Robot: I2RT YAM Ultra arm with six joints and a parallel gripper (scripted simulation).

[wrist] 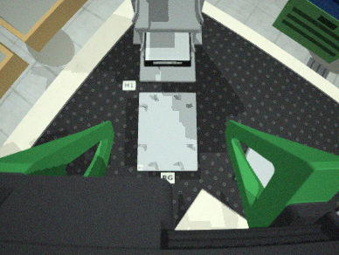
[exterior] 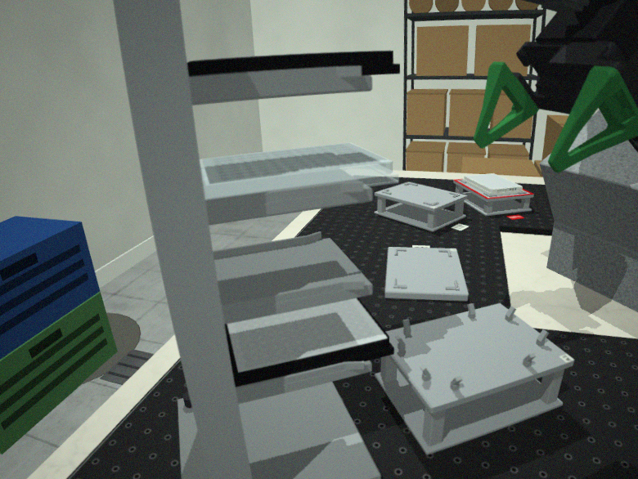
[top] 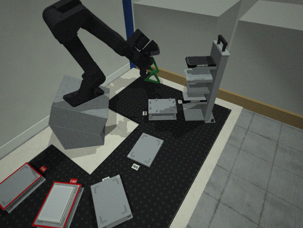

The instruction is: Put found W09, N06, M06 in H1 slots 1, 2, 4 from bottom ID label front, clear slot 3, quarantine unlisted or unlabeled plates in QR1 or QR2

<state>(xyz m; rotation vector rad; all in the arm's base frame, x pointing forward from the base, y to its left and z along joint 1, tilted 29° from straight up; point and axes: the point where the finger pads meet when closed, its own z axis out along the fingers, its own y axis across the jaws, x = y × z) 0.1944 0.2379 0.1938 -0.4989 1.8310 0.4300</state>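
Observation:
The plate hotel H1 stands at the far end of the mat. A black plate lies on its top shelf and a clear plate on the shelf below. The shelf under that is bare. A black-rimmed plate sits on the lowest shelf and also shows in the wrist view. My gripper is open and empty. It hangs above the mat behind the regrip nest RG and faces the hotel. I cannot read any plate labels.
Nest N6 and landing nest L1 hold nothing. QR1 holds a white plate; QR2 holds nothing. The arm's grey pedestal stands at the left. A blue and green crate sits on the floor beyond the hotel.

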